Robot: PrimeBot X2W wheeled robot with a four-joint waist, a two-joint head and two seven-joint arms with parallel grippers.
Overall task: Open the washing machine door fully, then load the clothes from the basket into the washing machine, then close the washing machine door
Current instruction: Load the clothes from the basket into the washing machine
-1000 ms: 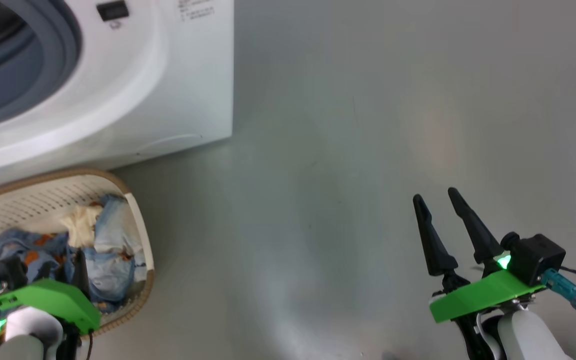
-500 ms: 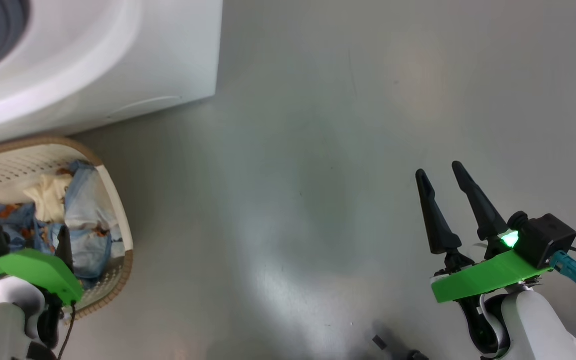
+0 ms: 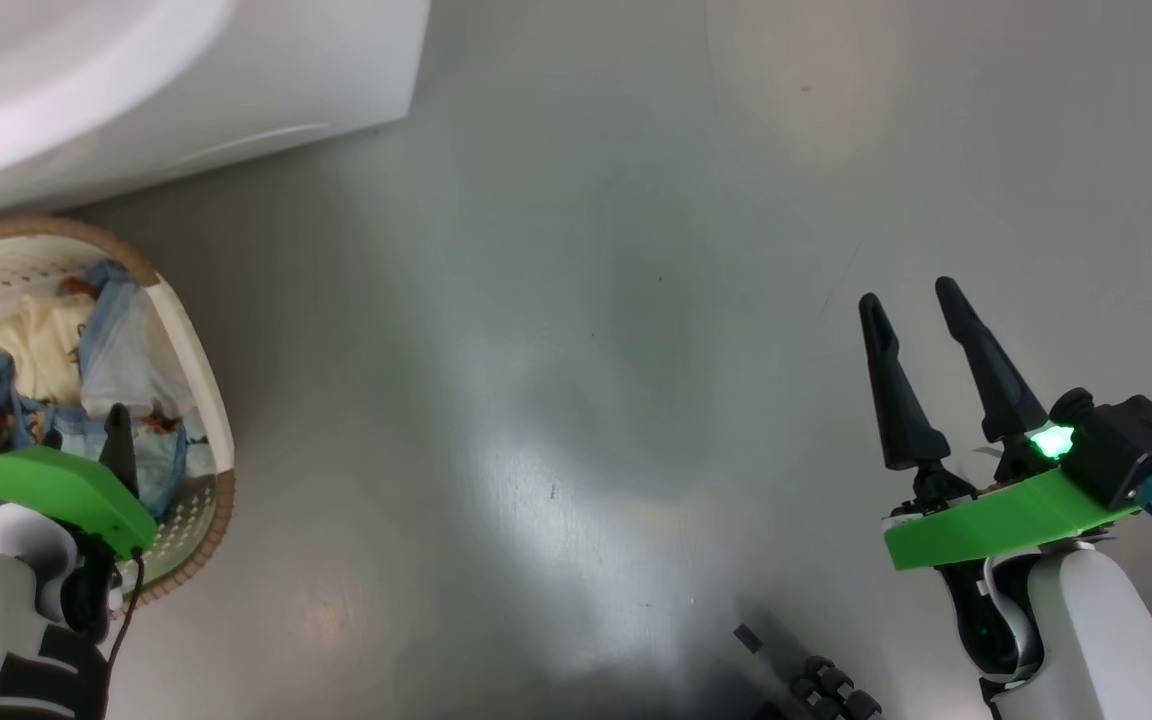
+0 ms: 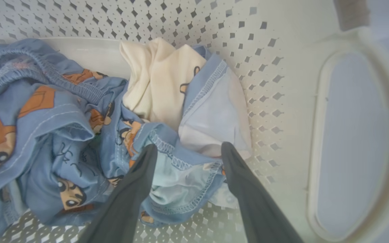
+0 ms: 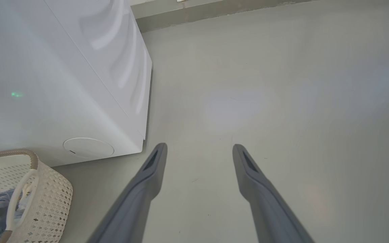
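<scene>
Your left gripper point(image 4: 189, 145) sits spread over the clothes point(image 4: 62, 111) in the basket point(image 4: 275, 84), washing machine point(image 3: 186, 80) just behind; right gripper point(image 3: 908, 292) spread above the floor point(image 3: 576, 300)

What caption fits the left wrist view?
Left gripper, jaws open, astride the clothes in the basket.

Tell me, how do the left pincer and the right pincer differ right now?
The left pincer is down inside the basket, astride a pale blue fold of the clothes; the right pincer hovers over the floor, holding nothing. Both are open.
</scene>
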